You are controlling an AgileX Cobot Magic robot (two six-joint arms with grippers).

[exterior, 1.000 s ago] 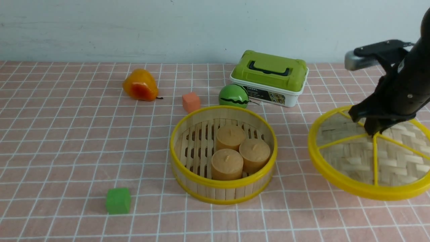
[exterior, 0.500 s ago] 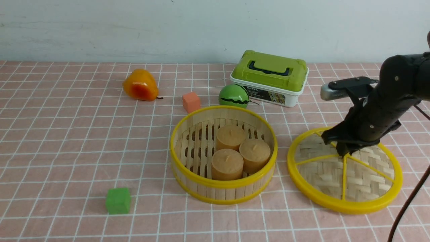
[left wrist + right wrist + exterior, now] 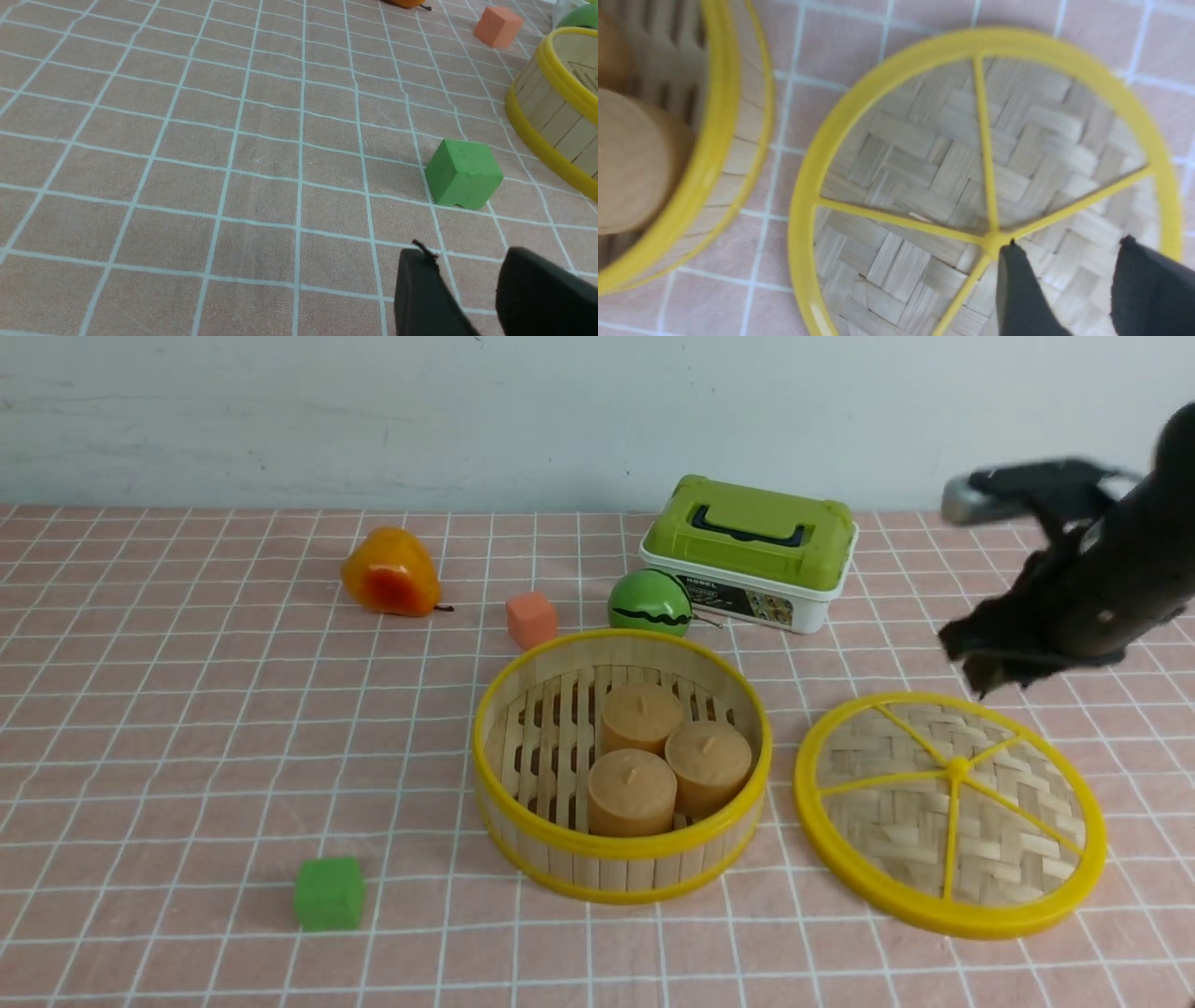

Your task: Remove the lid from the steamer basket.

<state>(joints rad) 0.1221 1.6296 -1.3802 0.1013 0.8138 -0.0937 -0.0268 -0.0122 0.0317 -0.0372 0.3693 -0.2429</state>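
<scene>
The right gripper [image 3: 1073, 280] has let go of the woven bamboo lid [image 3: 952, 803], its fingers now spread. The lid lies flat on the counter [image 3: 233, 756], just right of the steamer basket [image 3: 621, 870], which sits uncovered, so the removal looks complete. The right arm [image 3: 1111, 569] has risen clear, reaching in from the far right, its gripper angled down above the lid.

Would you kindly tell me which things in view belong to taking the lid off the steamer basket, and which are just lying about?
Part of the job:
- lid
- steamer basket
- right pincer, above the lid

Just lying about:
- green block
- orange block
- orange-yellow pepper
- toy watermelon
- green-topped box
</scene>
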